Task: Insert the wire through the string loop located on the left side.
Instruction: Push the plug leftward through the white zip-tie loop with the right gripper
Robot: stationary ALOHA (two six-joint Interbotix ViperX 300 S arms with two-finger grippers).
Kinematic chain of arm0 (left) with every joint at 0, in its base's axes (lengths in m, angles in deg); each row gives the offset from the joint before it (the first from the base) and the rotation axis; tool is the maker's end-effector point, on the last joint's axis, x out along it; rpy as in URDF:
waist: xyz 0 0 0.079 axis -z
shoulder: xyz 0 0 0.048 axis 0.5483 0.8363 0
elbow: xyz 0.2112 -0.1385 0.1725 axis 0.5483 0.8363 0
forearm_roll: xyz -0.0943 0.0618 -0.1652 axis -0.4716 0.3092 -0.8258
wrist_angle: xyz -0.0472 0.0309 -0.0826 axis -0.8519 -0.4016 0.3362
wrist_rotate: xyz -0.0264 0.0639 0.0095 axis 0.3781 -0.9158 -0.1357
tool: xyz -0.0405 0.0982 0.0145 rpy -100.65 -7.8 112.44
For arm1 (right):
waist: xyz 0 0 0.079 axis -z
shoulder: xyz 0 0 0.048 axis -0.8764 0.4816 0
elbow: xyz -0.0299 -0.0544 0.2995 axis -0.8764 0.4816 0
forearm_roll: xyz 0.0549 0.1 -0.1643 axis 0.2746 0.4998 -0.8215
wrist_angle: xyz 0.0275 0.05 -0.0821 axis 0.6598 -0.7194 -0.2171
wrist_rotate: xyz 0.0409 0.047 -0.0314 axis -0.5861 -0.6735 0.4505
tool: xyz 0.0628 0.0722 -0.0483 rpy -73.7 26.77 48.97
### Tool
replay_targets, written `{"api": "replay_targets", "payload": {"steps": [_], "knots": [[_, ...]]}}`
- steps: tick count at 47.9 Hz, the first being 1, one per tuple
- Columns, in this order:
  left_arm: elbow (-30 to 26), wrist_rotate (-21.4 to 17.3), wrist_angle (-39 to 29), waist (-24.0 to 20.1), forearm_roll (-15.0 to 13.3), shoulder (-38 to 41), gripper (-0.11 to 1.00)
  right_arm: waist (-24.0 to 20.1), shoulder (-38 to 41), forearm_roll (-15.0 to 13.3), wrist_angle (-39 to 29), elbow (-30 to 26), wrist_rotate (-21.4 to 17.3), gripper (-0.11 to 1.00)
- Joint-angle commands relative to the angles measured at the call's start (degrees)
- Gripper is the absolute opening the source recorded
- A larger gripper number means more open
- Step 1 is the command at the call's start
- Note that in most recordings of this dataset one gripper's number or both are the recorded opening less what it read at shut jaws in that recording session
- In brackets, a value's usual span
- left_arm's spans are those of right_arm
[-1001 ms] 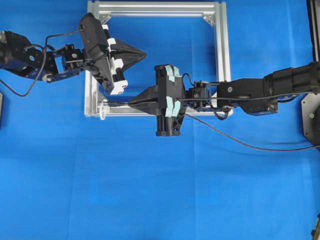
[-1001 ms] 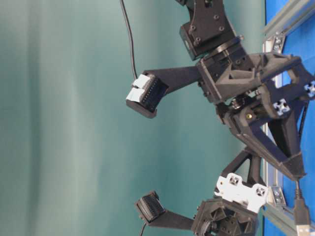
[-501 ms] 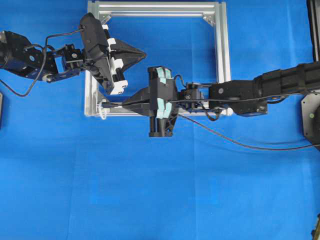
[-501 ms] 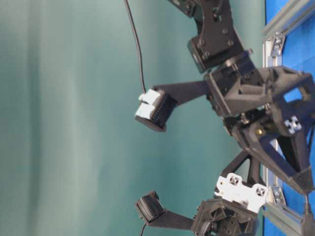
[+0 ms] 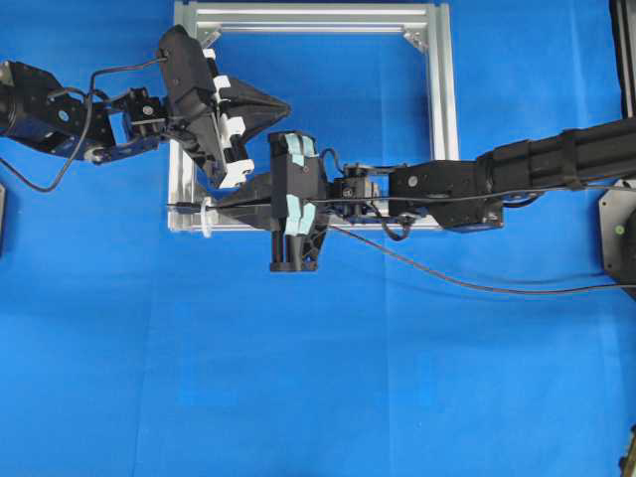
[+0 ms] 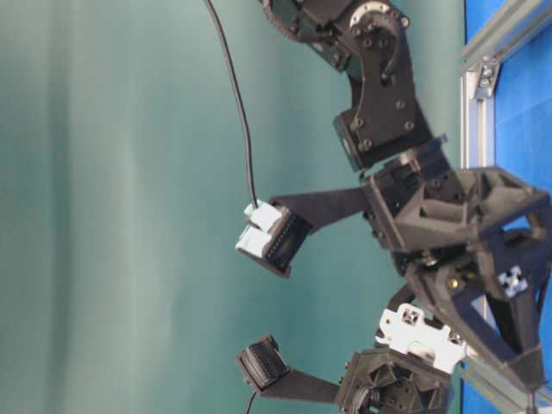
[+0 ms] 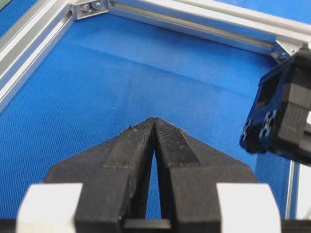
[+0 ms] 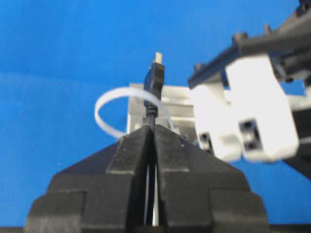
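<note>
- overhead exterior: right end effector (image 5: 211, 203) reaches across to the lower left corner of the silver frame (image 5: 442, 109), jaws clenched on the wire (image 5: 467, 284). the wire trails back under the right arm and off to the right across the blue bench (image 5: 298, 378). the plug end reaches out past the frame's left edge at the string loop (image 5: 206, 217), which sits at that lower left corner. whether the plug lies inside the loop cannot be told here.
- overhead exterior: left end effector (image 5: 286, 103) sits inside the frame near its left rail, jaws clenched, grasping nothing.
- table-level exterior: both arms are seen from the side against a teal backdrop; the right end effector (image 6: 536, 386) points down at the frame rail. wire and loop cannot be made out.
- left wrist-mounted: left end effector (image 7: 154, 122) has its jaws pressed together over bare blue bench inside the frame, nothing between them.
- right wrist-mounted: right end effector (image 8: 150, 129) is clenched on the wire (image 8: 152, 115) just behind the plug (image 8: 155, 77). the plug stands up beyond the jaws with its metal tip past the white string loop (image 8: 111, 99); the loop's band crosses in front of the wire below the plug.
</note>
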Motion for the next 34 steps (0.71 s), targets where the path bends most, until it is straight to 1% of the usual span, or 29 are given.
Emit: {"api": "replay_targets", "payload": {"steps": [1,14,27,34], "knots": [[-0.6,0.0,0.4,0.1,0.1,-2.1,0.00,0.0,-0.7,0.1,0.4,-2.0,0.1,0.00],[-0.4,0.0,0.5,0.1,0.1,-2.3,0.00,0.0,0.6,0.0,0.3,-4.0,0.1,0.00],[-0.5,0.0,0.4,0.1,0.1,-2.3,0.00,0.1,0.8,0.0,0.1,-3.9,0.1,0.00],[0.9,0.0,0.4,0.1,0.1,-3.4,0.00,0.1,0.8,0.0,0.2,-3.7,0.1,0.00]]}}
